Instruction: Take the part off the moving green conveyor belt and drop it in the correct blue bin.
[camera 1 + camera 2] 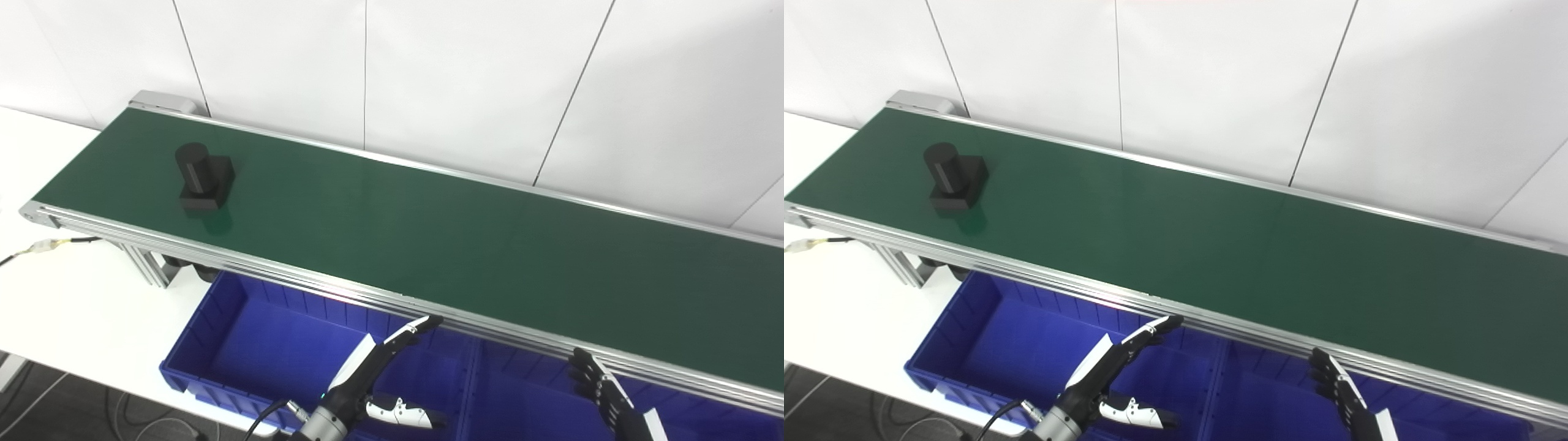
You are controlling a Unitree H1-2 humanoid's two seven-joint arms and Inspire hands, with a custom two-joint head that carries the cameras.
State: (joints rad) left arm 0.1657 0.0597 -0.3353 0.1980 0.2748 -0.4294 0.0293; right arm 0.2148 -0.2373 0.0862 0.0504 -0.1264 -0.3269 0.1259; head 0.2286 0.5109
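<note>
Table (67,294): white, at far left, under the belt's left end; a cable (43,247) lying on it.
Part (204,177): black, a cylinder on a square block, resting on the belt near its left end, well apart from both hands.
Belt (465,245): green, running from far left to near right along the white wall (465,79), framed in silver rails.
Left bin (288,349): blue, below the belt's near rail.
Left hand (373,367): over the left bin, fingers straight and apart, thumb out to the side, holding nothing.
Right bin (527,398): blue, just beside the left bin.
Right hand (603,389): over the right bin, fingers pointing up and spread, holding nothing.
</note>
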